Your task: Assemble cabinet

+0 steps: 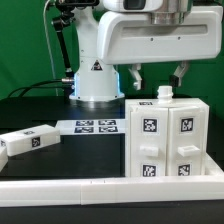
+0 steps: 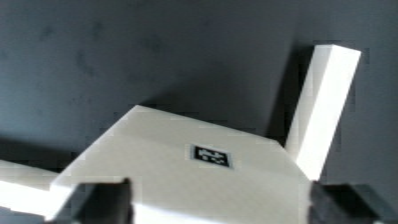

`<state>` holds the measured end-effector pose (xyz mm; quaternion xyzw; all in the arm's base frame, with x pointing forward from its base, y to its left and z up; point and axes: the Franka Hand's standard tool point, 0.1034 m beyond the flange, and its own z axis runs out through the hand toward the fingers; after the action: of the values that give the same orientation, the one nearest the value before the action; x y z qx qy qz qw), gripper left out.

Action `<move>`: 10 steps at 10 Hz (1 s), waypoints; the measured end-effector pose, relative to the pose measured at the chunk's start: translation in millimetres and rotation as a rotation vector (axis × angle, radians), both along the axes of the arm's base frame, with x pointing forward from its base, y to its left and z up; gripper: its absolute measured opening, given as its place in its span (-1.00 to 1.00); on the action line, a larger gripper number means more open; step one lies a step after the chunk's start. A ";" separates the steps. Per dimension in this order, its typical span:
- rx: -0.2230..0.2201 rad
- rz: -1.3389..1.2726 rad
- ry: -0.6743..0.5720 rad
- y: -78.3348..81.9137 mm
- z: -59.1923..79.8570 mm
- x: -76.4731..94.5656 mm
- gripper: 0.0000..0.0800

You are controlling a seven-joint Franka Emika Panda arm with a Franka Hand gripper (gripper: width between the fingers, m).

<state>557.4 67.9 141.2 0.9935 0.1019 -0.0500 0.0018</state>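
Jaws hang wide apart just above the cabinet [image 1: 167, 140], seemingly holding nothing, with the marker board [image 1: 97, 126] nearby.

A green backdrop [image 1: 25, 40] fills the rear of the exterior view from 9 to 12 o'clock and shows again as a narrow strip at 3 o'clock. Below it spreads a black bench [image 1: 35, 108], matte, with a faint pale sheen toward 9 o'clock. The marker board [image 1: 95, 126] lies flat on it near the centre. A low white rail [image 1: 60, 188] borders the bench at 6 o'clock. In the wrist view the bench surface reads dark grey and unevenly lit.
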 end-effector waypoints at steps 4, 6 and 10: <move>-0.013 0.000 0.027 -47.3 -18.3 -53.8 0.96; -0.018 -0.030 0.010 -68.0 -30.3 -80.0 0.99; -0.011 0.054 -0.015 -79.8 -38.3 -82.7 0.99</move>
<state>474.7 -11.9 103.0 0.9907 0.1286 -0.0432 0.0091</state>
